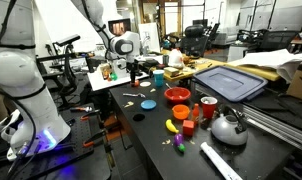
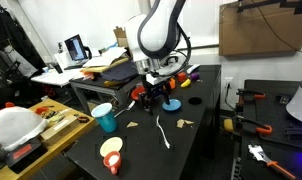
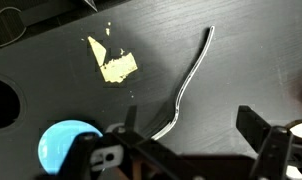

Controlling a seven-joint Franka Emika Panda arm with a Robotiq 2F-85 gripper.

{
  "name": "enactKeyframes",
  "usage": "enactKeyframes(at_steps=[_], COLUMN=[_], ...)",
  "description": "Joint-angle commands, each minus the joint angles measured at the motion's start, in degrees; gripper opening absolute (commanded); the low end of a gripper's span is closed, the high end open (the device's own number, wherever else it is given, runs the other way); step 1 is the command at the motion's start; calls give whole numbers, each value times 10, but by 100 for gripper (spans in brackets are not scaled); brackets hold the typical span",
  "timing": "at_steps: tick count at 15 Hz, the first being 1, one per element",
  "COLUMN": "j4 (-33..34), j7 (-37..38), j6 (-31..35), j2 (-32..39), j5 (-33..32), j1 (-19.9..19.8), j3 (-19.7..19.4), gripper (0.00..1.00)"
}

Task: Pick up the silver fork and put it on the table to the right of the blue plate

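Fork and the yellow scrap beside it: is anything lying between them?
Nothing. In the wrist view, the stretch of table between the fork and the yellow scrap is bare black top.

I have bare table all along one side of the fork; on the other, a yellow scrap and the plate lie near.

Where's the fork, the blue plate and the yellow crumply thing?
silver fork (image 3: 194, 75): wrist view, on the middle of its curved handle.
blue plate (image 3: 59, 143): wrist view, on its flat blue face.
yellow scrap (image 3: 113, 66): wrist view, on the middle of the crumpled piece.
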Motion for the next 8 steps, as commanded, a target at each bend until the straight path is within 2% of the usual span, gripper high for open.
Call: enactKeyframes(at_steps=[1,8], j4=[-4,9], j7=[22,27], j6=[19,24], j2=[10,60], j5=[15,23], j1=[9,17], j3=[-4,-1], gripper=[100,100])
